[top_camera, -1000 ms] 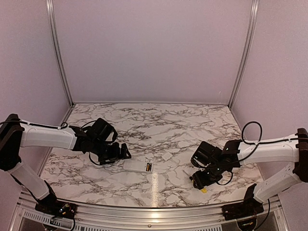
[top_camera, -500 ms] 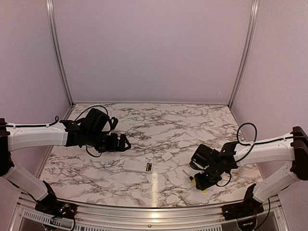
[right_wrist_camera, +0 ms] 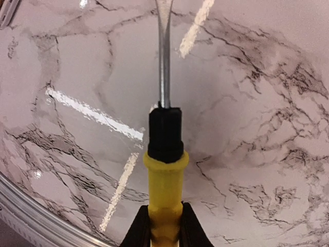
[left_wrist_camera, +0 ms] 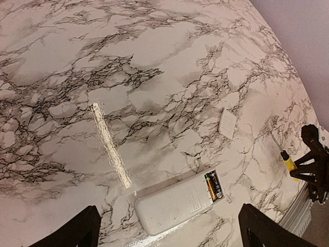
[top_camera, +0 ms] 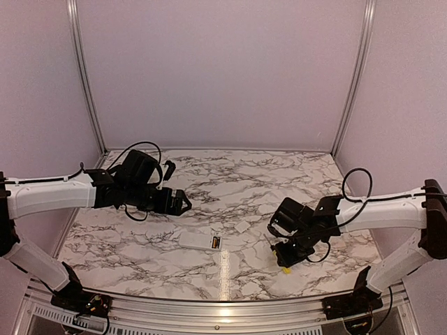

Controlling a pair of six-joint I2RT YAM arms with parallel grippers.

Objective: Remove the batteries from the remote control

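The white remote control (top_camera: 196, 241) lies flat on the marble table, its battery recess open at its right end. Two batteries (left_wrist_camera: 214, 186) sit side by side in that recess, one coppery-gold, one dark. My left gripper (top_camera: 183, 204) hovers open behind and to the left of the remote (left_wrist_camera: 175, 204), which shows between its fingers (left_wrist_camera: 77, 234) without touching them. My right gripper (right_wrist_camera: 164, 226) is shut on the yellow handle of a screwdriver (right_wrist_camera: 164, 177), whose metal shaft points away over the table. It sits to the right of the remote, gripper (top_camera: 285, 259) low over the tabletop.
A small white flat cover piece (top_camera: 242, 227) lies on the table between the remote and the right arm, also seen from the left wrist as the cover (left_wrist_camera: 227, 124). A metal rail (top_camera: 223, 306) runs along the near table edge. Walls close the back and sides.
My right gripper closed on the screwdriver handle and shifted slightly left with it. My left arm drew back and up from the remote, staying open.
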